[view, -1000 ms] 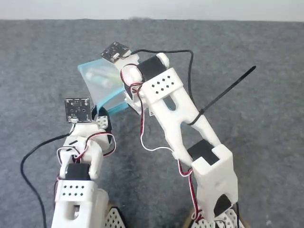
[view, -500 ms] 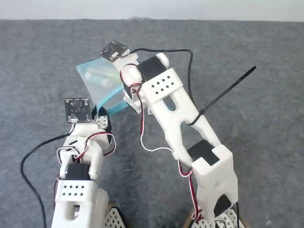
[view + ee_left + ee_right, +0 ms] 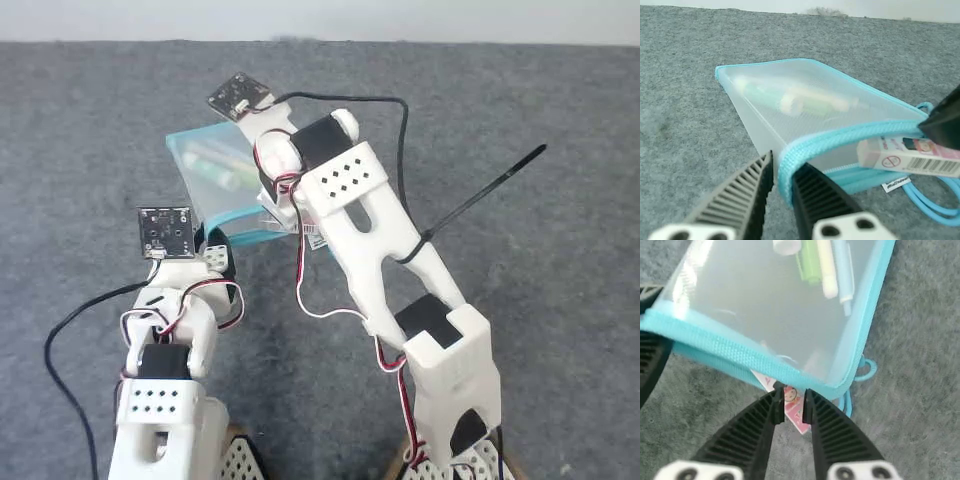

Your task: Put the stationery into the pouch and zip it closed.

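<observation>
The translucent plastic pouch with sky-blue zip edging [image 3: 225, 200] lies left of centre, far across the worktop, with green and white pens [image 3: 810, 262] inside. The worktop [image 3: 560, 300] is grey and felt-like, with a pale wall [image 3: 400, 20] beyond. My left gripper [image 3: 782, 167] pinches the pouch's near blue edge. My right gripper [image 3: 791, 397] is slightly open near a white printed eraser [image 3: 905, 157] at the pouch's mouth.

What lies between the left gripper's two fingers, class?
The pouch: its blue zip edge sits pinched between the fingers of the left gripper, as the left wrist view shows.
</observation>
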